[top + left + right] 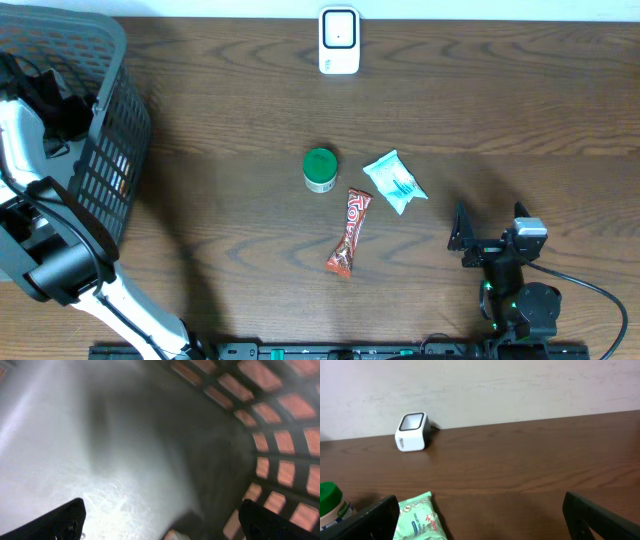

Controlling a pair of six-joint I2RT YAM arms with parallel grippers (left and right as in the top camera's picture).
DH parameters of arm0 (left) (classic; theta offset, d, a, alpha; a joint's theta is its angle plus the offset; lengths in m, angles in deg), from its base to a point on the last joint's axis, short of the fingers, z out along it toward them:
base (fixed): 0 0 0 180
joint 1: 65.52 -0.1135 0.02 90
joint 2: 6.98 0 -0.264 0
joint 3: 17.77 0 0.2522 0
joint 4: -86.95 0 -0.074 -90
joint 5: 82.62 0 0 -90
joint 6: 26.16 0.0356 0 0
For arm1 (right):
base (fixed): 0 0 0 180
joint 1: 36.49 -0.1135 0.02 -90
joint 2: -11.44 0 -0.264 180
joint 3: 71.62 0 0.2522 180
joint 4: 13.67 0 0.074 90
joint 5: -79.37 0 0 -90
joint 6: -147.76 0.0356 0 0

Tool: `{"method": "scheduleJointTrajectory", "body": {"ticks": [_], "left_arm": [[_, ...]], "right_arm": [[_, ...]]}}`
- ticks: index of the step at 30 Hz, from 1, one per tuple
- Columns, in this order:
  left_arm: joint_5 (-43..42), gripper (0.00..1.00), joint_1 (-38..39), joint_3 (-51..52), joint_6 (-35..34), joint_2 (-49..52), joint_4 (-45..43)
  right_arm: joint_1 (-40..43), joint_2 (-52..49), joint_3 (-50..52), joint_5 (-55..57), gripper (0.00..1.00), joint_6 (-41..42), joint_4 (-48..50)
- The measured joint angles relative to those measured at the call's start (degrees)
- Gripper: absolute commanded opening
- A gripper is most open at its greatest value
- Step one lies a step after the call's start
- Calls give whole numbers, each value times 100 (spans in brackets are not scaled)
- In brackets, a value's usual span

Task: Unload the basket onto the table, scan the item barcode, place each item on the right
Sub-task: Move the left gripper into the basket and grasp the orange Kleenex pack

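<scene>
While both grippers gape empty, pick-up step under way: left gripper (161,510) inside grey mesh plastic basket (112,150), right gripper (480,505) near mint-green wipes pouch (394,182), mid-table w/ red candy-bar wrapper (348,232). Next, prob.: grab item in basket, show barcode to white box scanner (338,40).

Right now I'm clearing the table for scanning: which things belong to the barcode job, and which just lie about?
Job: white scanner, grey basket (left gripper is reaching for an item in it).
Lying about: green-lidded jar, red snack bar, wipes packet, likely; the task names no use for them.
</scene>
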Motion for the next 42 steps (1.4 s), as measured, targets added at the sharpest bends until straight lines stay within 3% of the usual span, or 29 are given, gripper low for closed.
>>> {"method": "scheduleJointTrajectory", "body": {"ticks": [5,8,12,19,28,42], "left_arm": [[-195,98,0,2,245,0,426],[-243,98,0,37,-63,0,715],[-214,98,0,50,-1003,0,1139],[688,98,44,52,-3348,0,1899],[1084,98,468,282,-4787,0,1838],[1285,98,857,623,-5344,0,1493]], "right_arm": [[0,0,0,2,99,0,0],[0,0,0,2,99,0,0],[0,0,0,2,99,0,0],[0,0,0,2,99,0,0],[0,0,0,2,99,0,0],[0,0,0,2,99,0,0]]}}
